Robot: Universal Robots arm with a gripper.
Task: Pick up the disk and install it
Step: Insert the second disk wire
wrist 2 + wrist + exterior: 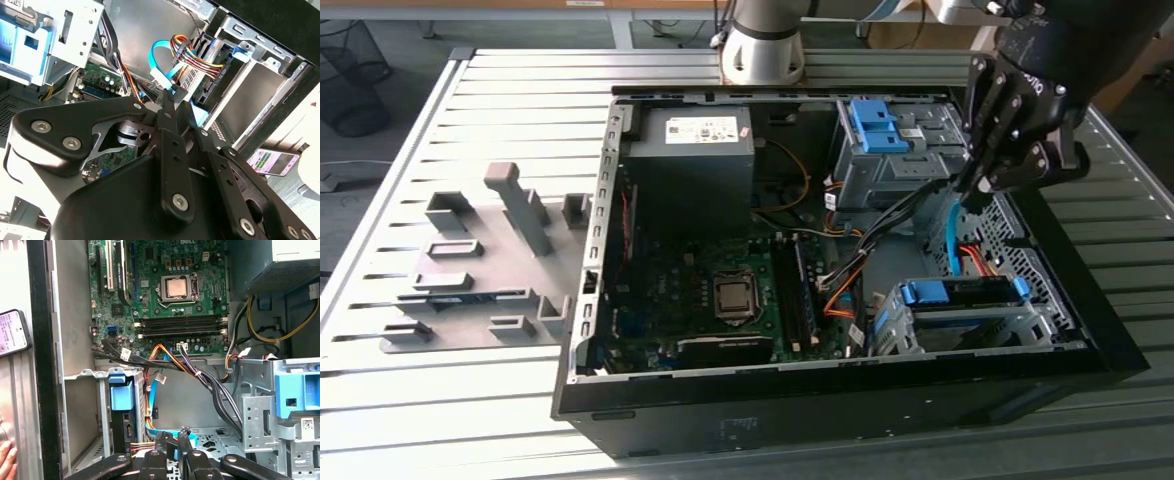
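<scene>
While it hangs inside the open computer case (587, 330), the claw (172, 439) is clenched on the plug end of the light blue cable, holding it.

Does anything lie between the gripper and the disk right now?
Yes. In the exterior view the gripper hangs above the disk, which sits in the metal cage. A light blue cable and orange-red wires run through the gap between them.

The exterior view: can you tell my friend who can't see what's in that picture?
An open computer case lies on a slatted metal table, its circuit board and wires showing. A black end effector reaches in near a metal cage with a blue bracket.
</scene>
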